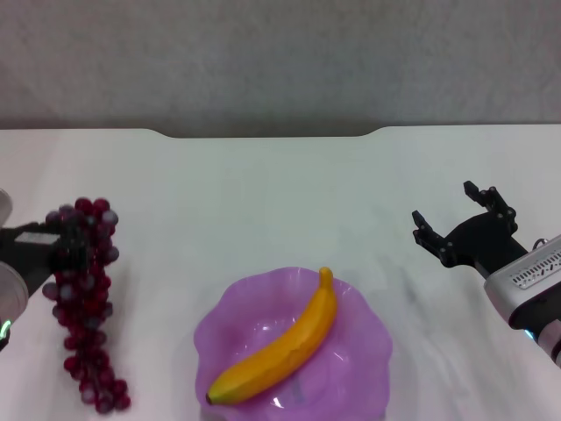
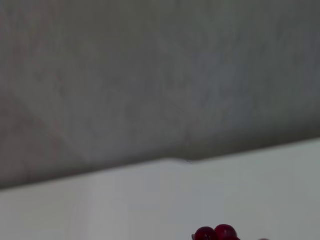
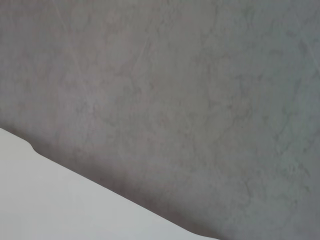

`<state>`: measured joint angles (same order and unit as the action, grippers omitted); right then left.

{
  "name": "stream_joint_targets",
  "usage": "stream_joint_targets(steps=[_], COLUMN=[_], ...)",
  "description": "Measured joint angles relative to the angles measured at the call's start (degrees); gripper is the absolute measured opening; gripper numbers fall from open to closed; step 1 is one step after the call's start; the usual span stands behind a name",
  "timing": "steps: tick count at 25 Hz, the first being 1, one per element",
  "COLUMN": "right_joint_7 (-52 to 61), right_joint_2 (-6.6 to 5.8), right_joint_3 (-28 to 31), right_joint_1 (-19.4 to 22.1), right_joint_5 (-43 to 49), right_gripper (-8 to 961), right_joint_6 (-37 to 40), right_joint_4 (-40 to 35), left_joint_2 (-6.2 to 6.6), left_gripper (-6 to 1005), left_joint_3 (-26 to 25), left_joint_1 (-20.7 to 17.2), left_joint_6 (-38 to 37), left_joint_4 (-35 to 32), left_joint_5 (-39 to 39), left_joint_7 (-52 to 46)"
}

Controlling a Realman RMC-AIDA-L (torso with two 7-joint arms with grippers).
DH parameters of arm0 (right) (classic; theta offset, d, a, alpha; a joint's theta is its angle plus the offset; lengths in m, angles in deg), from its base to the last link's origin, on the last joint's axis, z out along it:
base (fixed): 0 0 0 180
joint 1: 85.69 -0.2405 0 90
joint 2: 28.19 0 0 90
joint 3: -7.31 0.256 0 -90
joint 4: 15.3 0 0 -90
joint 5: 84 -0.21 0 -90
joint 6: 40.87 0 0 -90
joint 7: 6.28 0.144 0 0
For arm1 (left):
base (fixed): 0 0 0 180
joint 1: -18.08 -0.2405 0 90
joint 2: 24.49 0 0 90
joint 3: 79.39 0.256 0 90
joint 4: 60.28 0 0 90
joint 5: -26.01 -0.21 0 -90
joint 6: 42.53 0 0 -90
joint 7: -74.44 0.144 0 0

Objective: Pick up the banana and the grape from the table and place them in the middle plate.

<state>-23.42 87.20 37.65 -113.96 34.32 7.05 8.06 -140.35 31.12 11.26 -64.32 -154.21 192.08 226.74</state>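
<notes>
The banana [image 1: 280, 346] lies slantwise in the middle plate [image 1: 364, 329], a purple dish with a wavy rim at the front centre of the table [image 1: 280, 193]. The grape [image 1: 88, 307], a long dark red bunch, is at the left. My left gripper [image 1: 70, 244] reaches in from the left edge and is shut on the bunch's upper part, with grapes around its black fingers. A few grapes [image 2: 216, 233] show at the edge of the left wrist view. My right gripper [image 1: 451, 219] is open and empty, to the right of the plate and a little beyond it.
The table's notched far edge [image 1: 263, 133] meets a grey wall [image 1: 280, 53]. The right wrist view shows only the wall [image 3: 190, 100] and a strip of table [image 3: 45, 200].
</notes>
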Motion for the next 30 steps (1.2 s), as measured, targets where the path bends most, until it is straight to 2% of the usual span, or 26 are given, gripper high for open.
stream_joint_targets(steps=[10,13,17,20,22,23,24,26,28,30], right_joint_7=[0.0,0.0,0.0,0.0,0.0,0.0,0.0,0.0,0.0,0.0], right_joint_2=[0.0,0.0,0.01,0.07,0.07,0.08,0.08,0.09,0.09,0.09], right_joint_3=[0.0,0.0,0.0,0.0,0.0,0.0,0.0,0.0,0.0,0.0], right_joint_1=[-0.1,-0.1,-0.4,-0.6,-0.7,-0.7,-0.7,-0.7,-0.7,-0.7], right_joint_5=[0.0,-0.1,-0.1,-0.1,0.0,0.0,0.0,0.0,0.1,0.1], right_gripper=[880,879,879,879,879,880,880,880,880,880], right_joint_6=[0.0,0.0,-0.5,-1.4,-1.5,-1.5,-1.5,-1.5,-1.5,-1.5], right_joint_4=[-0.1,-0.1,-0.2,-0.2,-0.2,-0.2,-0.2,-0.2,-0.2,-0.2], left_joint_2=[0.68,2.14,5.08,6.86,7.38,7.38,7.04,6.24,4.19,1.4], left_gripper=[112,110,107,101,100,100,99,99,98,97], left_joint_3=[-0.8,-0.5,-0.3,-0.8,-1.8,-1.8,-5.6,-8.6,-13.8,-19.0], left_joint_1=[-6.0,-7.0,-7.3,-7.3,-7.3,-7.3,-7.2,-6.8,-6.0,-4.9], left_joint_6=[20.4,27.5,38.0,45.3,49.5,49.5,57.2,62.9,70.9,77.3], left_joint_4=[-1.5,-1.4,-0.8,-0.4,0.0,0.0,1.6,3.0,5.1,6.8], left_joint_5=[0.1,0.0,-1.4,-6.3,-11.0,-11.0,-20.1,-25.6,-32.8,-39.7], left_joint_7=[-0.9,-2.6,-7.6,-13.9,-19.1,-19.1,-29.3,-35.3,-41.6,-46.1])
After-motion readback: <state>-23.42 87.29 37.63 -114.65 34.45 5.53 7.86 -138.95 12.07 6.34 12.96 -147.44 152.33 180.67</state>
